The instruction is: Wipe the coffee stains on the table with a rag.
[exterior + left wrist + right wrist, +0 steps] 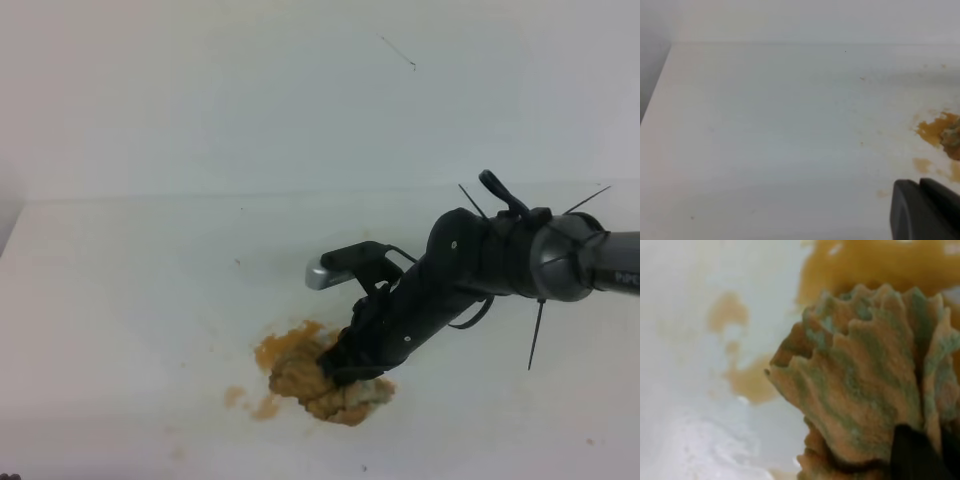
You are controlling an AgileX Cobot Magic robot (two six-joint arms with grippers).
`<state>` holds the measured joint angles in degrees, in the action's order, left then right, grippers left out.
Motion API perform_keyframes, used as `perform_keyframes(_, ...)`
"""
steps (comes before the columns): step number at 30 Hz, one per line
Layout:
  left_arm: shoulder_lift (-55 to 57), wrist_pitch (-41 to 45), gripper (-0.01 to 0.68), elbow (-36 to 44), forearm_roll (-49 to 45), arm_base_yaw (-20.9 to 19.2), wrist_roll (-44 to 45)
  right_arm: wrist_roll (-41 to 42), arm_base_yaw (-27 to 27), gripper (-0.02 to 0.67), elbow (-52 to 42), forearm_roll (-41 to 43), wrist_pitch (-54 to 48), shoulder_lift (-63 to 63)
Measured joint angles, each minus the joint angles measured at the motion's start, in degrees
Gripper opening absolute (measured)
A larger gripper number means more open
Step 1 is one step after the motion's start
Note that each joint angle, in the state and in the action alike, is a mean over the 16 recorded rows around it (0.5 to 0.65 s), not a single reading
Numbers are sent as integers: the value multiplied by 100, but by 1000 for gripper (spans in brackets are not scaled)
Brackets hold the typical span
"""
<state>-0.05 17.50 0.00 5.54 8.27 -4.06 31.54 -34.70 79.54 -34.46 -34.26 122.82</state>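
My right end effector [345, 365] presses the rag [335, 390] onto the coffee stains [290, 350] near the front of the white desk [130, 300], its jaws clamped shut on the crumpled cloth. The wipe looks to me only partly done: the rag is already soaked tan and brown, yet an orange-brown patch shows beyond it, with smaller blots [236, 396] lying apart on its left and a thin film around them. In the right wrist view the cloth [865, 385] fills the right half of the frame, wet smears [747, 382] beside it. My left end effector [925, 210] shows only as a dark corner low in its own view, and I cannot tell whether it is open. The desk is plain white with a few tiny dark specks; a pale bare wall [200, 90] stands behind it
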Motion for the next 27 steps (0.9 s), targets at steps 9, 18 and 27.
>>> perform_keyframes(9, 0, 0, -2, 0, 0, 0, 0, 75, 258, 2, 4, 19, -42, -32)
perform_keyframes(18, 0, 0, -3, 0, 0, 0, 0, 247, 374, 6, 17, 16, -24, -351)
perform_keyframes(27, 0, 0, -3, 0, 0, 0, 0, 297, 577, 11, 72, 98, 159, -582)
